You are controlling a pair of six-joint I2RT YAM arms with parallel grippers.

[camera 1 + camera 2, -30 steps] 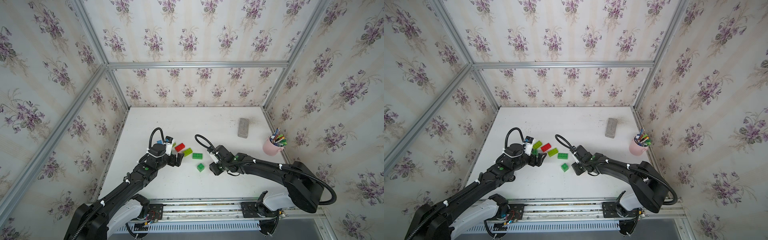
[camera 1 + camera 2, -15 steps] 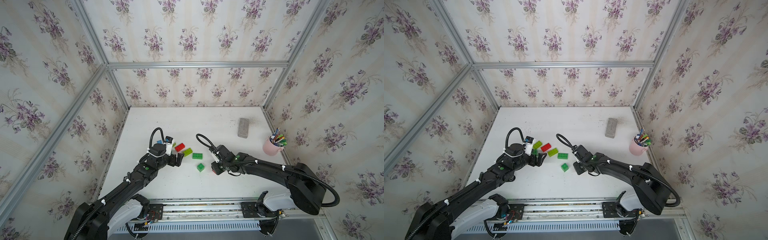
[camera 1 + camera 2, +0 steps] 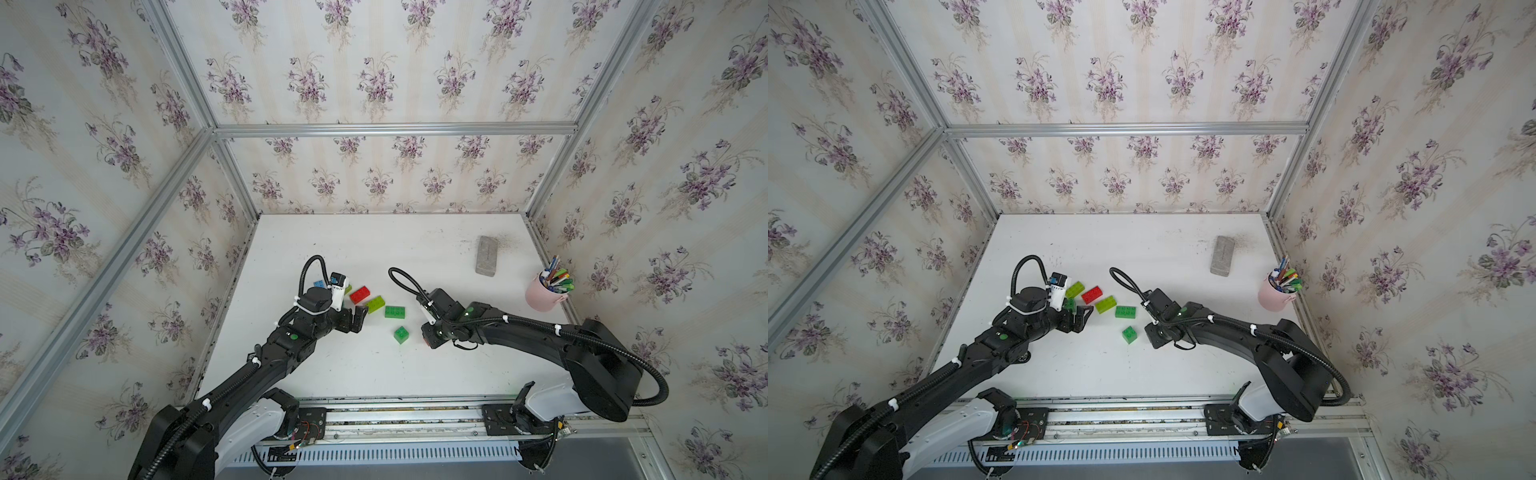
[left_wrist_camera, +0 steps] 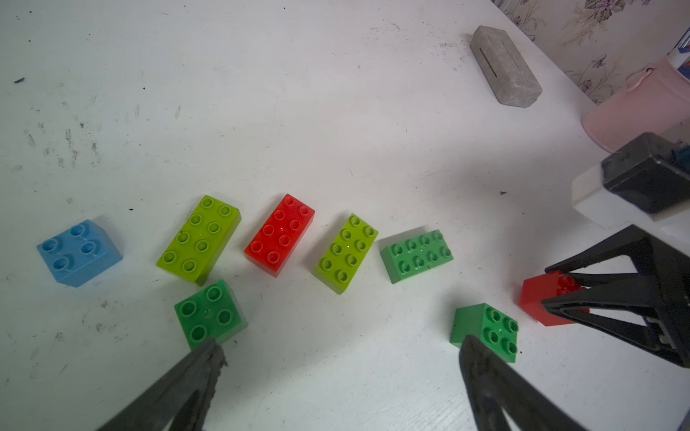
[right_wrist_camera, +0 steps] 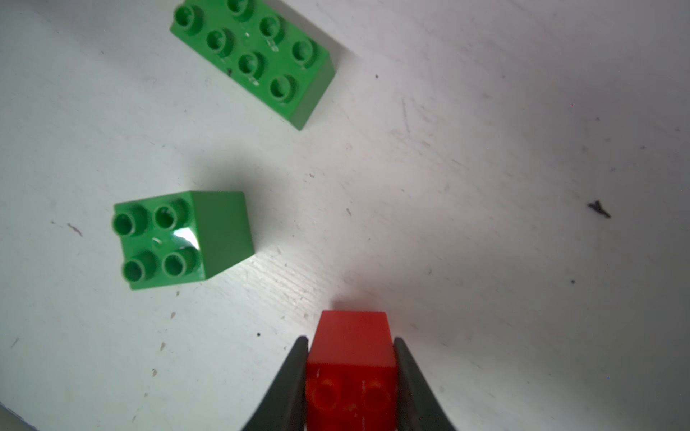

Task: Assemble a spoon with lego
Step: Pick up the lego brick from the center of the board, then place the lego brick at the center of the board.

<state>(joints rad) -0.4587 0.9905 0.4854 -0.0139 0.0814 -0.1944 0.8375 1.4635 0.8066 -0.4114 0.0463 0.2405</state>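
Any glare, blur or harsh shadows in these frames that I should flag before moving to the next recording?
Right wrist view: a bright glare patch on the small green brick; the red brick in the right gripper looks soft and tints the table pink. Left wrist view: the lego is sharp, the left gripper soft. Both top views: even light, faint shadows.

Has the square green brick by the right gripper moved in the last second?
No. The square green brick lies where it did, with the same gap to the oblong green brick and the same bearing from the grey block.
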